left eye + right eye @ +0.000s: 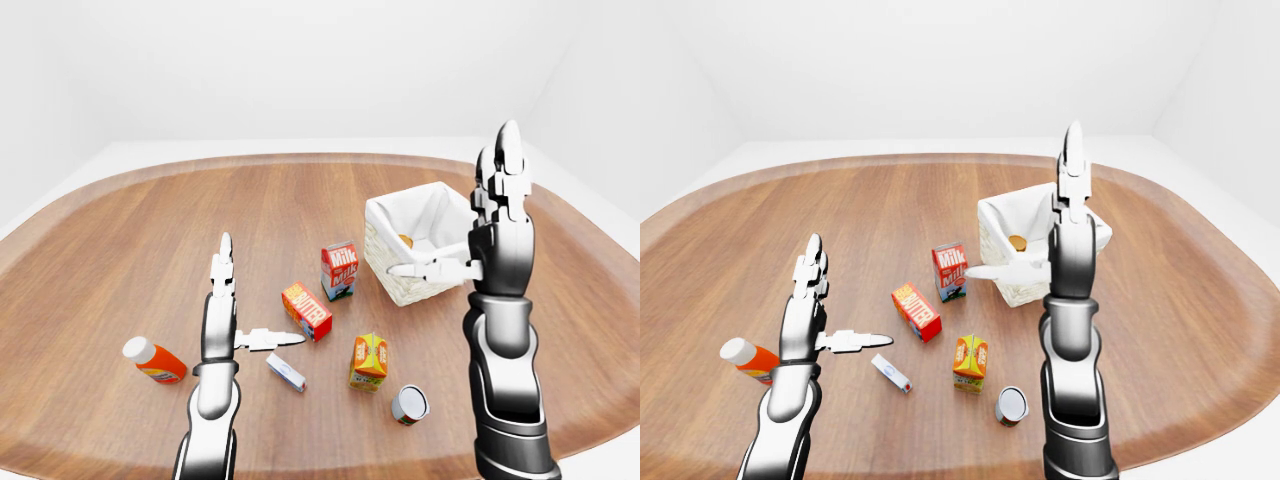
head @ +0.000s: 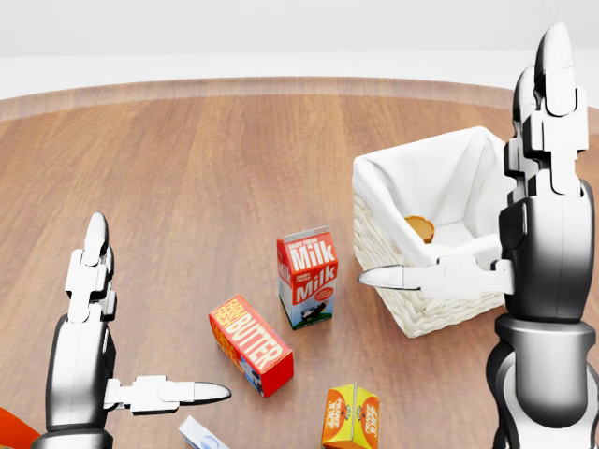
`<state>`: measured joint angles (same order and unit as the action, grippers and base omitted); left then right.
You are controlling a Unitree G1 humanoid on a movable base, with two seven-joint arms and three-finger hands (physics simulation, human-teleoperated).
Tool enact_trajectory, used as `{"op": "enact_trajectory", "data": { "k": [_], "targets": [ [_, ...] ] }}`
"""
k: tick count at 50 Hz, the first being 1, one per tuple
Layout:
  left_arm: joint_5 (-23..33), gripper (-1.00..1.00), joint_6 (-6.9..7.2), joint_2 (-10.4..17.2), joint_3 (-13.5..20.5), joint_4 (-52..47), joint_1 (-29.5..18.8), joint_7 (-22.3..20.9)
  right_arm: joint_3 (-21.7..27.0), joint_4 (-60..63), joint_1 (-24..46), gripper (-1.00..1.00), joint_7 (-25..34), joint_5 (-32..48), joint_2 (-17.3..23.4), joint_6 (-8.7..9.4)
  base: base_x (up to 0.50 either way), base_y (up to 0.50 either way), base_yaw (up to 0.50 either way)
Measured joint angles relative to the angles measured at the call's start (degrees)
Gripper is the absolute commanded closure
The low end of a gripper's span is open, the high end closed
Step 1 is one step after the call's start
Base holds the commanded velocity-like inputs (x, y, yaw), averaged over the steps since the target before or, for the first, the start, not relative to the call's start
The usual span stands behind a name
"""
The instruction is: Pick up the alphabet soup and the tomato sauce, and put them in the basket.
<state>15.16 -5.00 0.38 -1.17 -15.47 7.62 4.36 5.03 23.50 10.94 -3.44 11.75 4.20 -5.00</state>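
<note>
Wooden and straight along its back edge, the table [image 1: 120, 250] carries a white-lined wicker basket [image 2: 440, 201] with one orange-lidded can [image 2: 420, 227] lying inside it, while a second can [image 1: 409, 404] lies on the wood near the left-eye view's bottom, just right of a juice carton [image 1: 369, 360]. Both hands are released and hold nothing: the right hand [image 2: 524, 243] stands upright just right of the basket with its thumb pointing left across the rim, and the left hand [image 2: 103, 346] hovers low at the head view's left, apart from everything. Between them sit a milk carton [image 2: 307, 277], a butter box [image 2: 250, 344], a small white box [image 1: 286, 372] and an orange bottle [image 1: 153, 361].
</note>
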Motion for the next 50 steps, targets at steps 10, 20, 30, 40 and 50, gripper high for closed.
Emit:
{"op": "enact_trajectory", "data": {
  "k": [10,20,30,40,50],
  "targets": [
    [0.00,-1.00,0.00,0.00,0.00,0.00,0.00,0.00,-0.10,3.41,-3.58,-1.00,1.01,-1.09,-0.84,0.00,0.00,0.00,0.00],
    [-0.08,-1.00,0.00,0.00,0.06,-0.01,-0.05,-0.01,0.08,5.08,-6.77,-1.00,1.89,-2.34,-1.46,0.00,0.00,0.00,0.00],
    [-0.18,-1.00,0.00,-0.01,0.09,-0.09,-0.06,0.00,-0.33,6.45,-10.39,-1.00,2.80,-2.98,-2.22,0.00,0.00,0.00,0.00],
    [-0.20,-1.00,0.00,0.00,0.07,-0.04,0.07,0.01,-0.48,8.12,-13.94,-1.00,3.80,-3.57,-2.87,0.00,0.00,0.00,0.00],
    [-0.18,-1.00,0.00,0.00,0.05,-0.07,0.18,0.00,-0.51,8.45,-17.09,-1.00,4.69,-3.76,-3.41,0.00,0.00,0.00,0.00]
  ]
}}
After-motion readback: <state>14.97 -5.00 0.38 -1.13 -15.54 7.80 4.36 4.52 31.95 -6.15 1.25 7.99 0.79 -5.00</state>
